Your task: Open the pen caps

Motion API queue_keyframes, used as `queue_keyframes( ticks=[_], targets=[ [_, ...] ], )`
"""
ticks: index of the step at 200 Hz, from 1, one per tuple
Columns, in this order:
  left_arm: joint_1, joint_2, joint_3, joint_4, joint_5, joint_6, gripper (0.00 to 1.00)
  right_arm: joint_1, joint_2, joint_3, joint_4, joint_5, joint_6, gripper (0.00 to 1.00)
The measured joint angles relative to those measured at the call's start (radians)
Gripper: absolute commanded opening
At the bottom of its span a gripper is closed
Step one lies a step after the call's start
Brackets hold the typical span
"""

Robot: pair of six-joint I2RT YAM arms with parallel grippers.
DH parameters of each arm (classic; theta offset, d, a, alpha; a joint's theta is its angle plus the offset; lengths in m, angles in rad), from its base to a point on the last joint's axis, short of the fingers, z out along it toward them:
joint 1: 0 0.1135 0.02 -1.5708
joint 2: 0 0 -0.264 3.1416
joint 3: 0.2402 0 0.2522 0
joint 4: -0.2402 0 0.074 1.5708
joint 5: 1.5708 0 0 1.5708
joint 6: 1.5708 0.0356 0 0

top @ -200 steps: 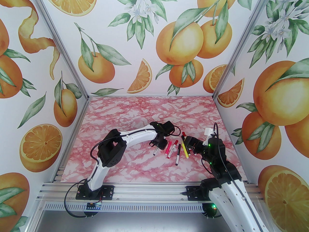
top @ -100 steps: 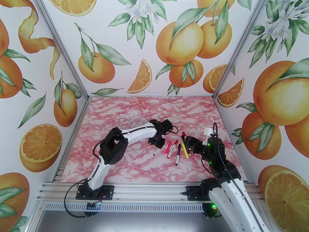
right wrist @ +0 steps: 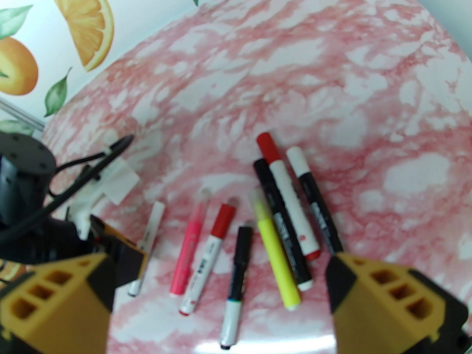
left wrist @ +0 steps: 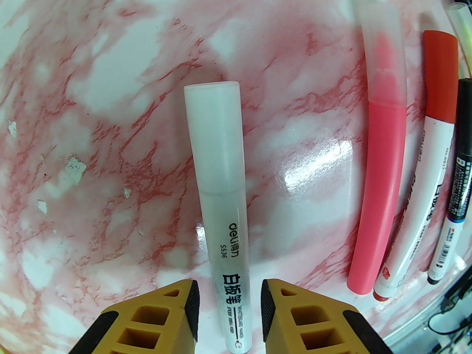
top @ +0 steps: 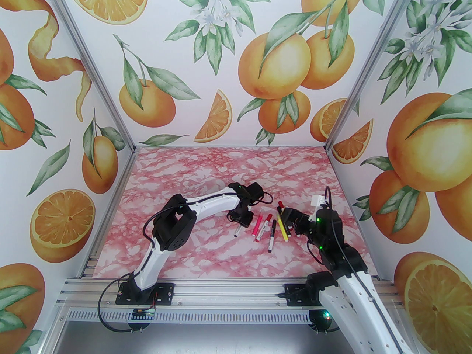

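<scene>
Lying on pink marbled tabletop (left wrist: 110, 87), apart at left: frosted-capped white plastic marker pen (left wrist: 221, 197). Lying right of it, side by side: pink plastic highlighter (left wrist: 383, 153), red-capped white marker (left wrist: 416, 183), black-capped marker (left wrist: 455, 183).

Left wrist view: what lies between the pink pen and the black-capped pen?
A red-capped white pen, alongside the pink pen; the right wrist view agrees.

Pink marble tabletop (top: 221, 168), orange-print walls (top: 206, 98)

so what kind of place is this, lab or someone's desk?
Probably a staged robot test booth, not a desk: aluminium frame posts carrying orange-print wall panels, a pink marble-pattern tabletop, and two arms bolted to a rail.
</scene>
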Motion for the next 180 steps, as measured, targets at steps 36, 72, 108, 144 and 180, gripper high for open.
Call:
queue_keyframes(
  ticks=[36, 72, 108, 144, 180],
  targets=[
    [-0.003, 0.002, -0.005, 0.016, -0.008, -0.017, 0.27, 0.0, 0.0, 0.0, 0.0, 0.0, 0.0, 1.0],
    [-0.011, 0.004, -0.016, 0.033, -0.029, -0.024, 0.25, 0.0, 0.009, 0.0, 0.0, 0.0, 0.0, 1.0],
    [-0.021, 0.009, -0.025, 0.038, -0.048, -0.025, 0.25, 0.0, 0.012, 0.0, 0.0, 0.0, 0.0, 1.0],
    [-0.027, 0.01, -0.028, 0.04, -0.068, -0.025, 0.23, 0.0, 0.012, 0.0, 0.0, -0.001, 0.0, 1.0],
    [-0.034, 0.009, -0.029, 0.042, -0.088, -0.024, 0.22, 0.0, 0.012, 0.0, 0.0, -0.001, 0.0, 1.0]
  ],
)
